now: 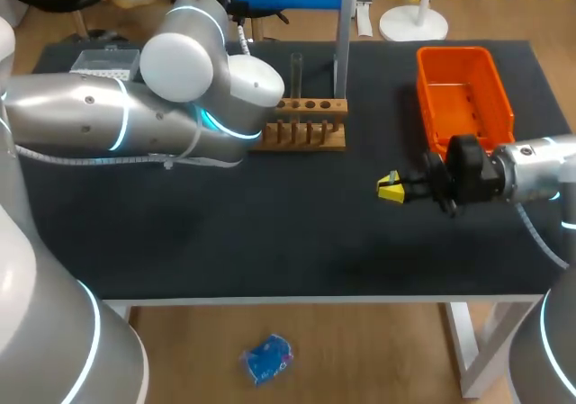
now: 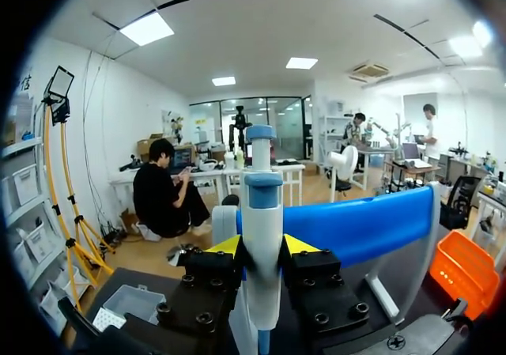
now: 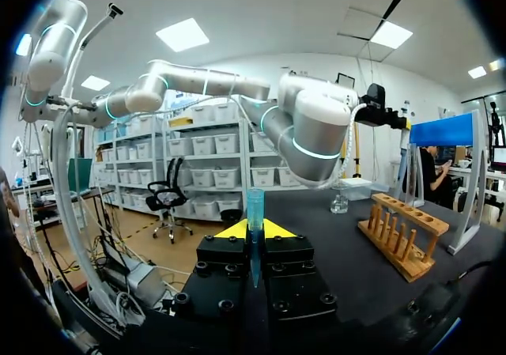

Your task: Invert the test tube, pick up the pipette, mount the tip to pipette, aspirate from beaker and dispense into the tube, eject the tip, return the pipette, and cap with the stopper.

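Black table [image 1: 270, 233] took up most of the head view. My left arm [image 1: 90, 121] came in high across its back left part, the elbow hiding its gripper from above. My right arm [image 1: 540, 166] came in at the right, near the orange bin [image 1: 463, 98]. The blue pipette stand [image 2: 364, 224] stood at the back, just behind the wooden rack [image 1: 301, 125]. The tip box [image 1: 103, 62] sat at the back left corner. In its wrist view the left gripper [image 2: 261, 246] was clamped on the pipette [image 2: 261, 213], held upright in front of the stand. The beaker [image 3: 339, 203] stood beyond the rack's end. The test tube [image 1: 296, 73] stood upright in the rack. The right gripper [image 1: 391, 188] hung over mid-table, fingers pinched narrow on a pipette tip [image 3: 254, 213].
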### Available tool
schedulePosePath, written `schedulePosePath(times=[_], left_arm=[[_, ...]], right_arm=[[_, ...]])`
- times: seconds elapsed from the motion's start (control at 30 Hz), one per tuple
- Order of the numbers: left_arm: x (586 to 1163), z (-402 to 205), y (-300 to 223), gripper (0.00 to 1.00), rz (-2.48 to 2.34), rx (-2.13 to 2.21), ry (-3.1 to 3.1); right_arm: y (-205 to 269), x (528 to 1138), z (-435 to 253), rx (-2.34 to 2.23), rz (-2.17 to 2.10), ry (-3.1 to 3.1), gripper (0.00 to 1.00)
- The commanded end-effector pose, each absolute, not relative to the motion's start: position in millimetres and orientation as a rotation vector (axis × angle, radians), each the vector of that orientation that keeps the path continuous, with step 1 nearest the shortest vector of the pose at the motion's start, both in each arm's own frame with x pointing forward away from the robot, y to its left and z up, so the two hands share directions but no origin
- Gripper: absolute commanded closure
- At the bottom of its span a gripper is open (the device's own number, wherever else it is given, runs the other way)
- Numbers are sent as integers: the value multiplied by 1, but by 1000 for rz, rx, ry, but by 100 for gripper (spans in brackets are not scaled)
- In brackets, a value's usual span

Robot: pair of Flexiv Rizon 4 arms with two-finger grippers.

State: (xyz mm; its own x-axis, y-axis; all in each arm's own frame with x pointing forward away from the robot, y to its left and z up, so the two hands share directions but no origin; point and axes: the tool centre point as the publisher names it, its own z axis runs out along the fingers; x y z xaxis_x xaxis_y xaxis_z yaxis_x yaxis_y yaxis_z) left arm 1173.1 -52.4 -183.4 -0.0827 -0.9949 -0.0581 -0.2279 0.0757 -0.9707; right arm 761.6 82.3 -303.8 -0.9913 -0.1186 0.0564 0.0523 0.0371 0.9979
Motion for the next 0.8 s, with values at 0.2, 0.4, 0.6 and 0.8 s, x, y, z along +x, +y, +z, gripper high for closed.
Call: schedulePosePath(times=[0.2,0.4,0.6,0.8], left_arm=[[1163,-170,-50,100,-1107,-1274,1530],[1142,-159,-42,100,-1208,-1196,1638],[1112,-145,-36,100,-1345,-1046,1787],[1077,-133,-43,100,-1529,-878,1934]], right_arm=[[82,761,-303,70,-2095,-2172,100],[82,761,-303,70,-2095,-2172,100],[82,761,-303,70,-2095,-2172,100],[82,761,-303,70,-2095,-2172,100]])
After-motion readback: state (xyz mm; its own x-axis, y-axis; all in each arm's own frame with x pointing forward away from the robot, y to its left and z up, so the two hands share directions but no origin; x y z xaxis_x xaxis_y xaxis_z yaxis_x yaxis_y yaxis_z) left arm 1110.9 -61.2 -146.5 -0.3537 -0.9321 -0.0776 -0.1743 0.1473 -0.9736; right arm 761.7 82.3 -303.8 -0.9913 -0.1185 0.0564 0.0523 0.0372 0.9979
